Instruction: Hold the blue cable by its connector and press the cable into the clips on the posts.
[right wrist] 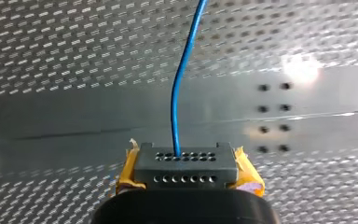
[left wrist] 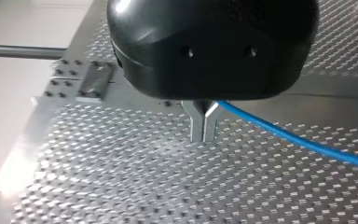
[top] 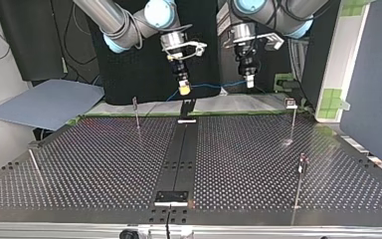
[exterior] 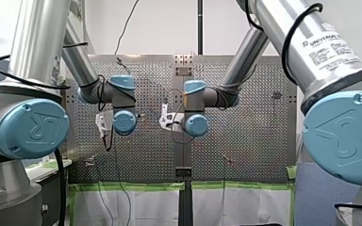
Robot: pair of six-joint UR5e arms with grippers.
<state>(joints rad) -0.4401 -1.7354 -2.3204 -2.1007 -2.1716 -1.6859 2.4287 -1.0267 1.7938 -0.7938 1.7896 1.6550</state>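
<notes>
Right gripper (right wrist: 186, 173): fingers wide apart. Its yellow pads (right wrist: 248, 173) press on both sides of the connector (right wrist: 186, 163), and we read this as a firm hold.
Connector: a grey block with two rows of holes, carried clear above the perforated table (right wrist: 74, 56).
Blue cable (right wrist: 179, 93): it leaves a hole in the connector's upper row and runs ahead of the gripper over the table. In the top view, upper middle of the frame, we see it sag between the two grippers.
Left gripper (left wrist: 204, 137): the metal fingers (left wrist: 196, 126) are drawn together and their tips meet. The cable comes out at the fork where they join and trails off to one side.
Posts: in the top view we count four thin uprights, one at far left, one at upper left of centre (top: 136, 112), one at upper right (top: 292, 117) and one at lower right (top: 301, 172). All four stand well apart from the cable.
Clips: too small for us to read.
</notes>
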